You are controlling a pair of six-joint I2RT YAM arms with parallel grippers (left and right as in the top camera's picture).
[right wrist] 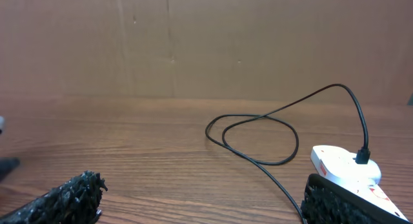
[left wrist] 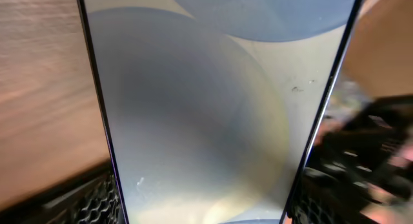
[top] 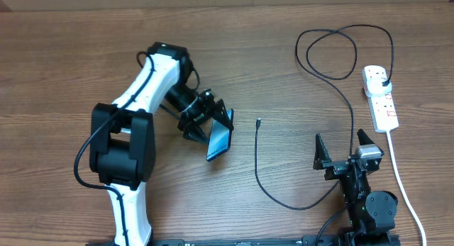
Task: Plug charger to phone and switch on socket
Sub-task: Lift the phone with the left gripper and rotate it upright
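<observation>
The phone [top: 219,142], with its light blue lit screen, is tilted up off the table in my left gripper [top: 210,122], whose fingers are shut on its two long edges. In the left wrist view the screen [left wrist: 213,108] fills the frame between the fingers. The charger, a thin black cable [top: 352,111], runs from its plug in the white socket strip [top: 379,96] in loops to a small tip [top: 259,122] lying on the table right of the phone. My right gripper [top: 342,148] is open and empty near the front edge, left of the socket; the cable [right wrist: 258,130] and socket [right wrist: 345,166] lie ahead of it.
The socket's thick white cord [top: 404,189] runs down the right side to the front edge. The cable's lower loop [top: 284,196] lies between the phone and the right arm's base. A cardboard wall [right wrist: 193,43] stands behind the table.
</observation>
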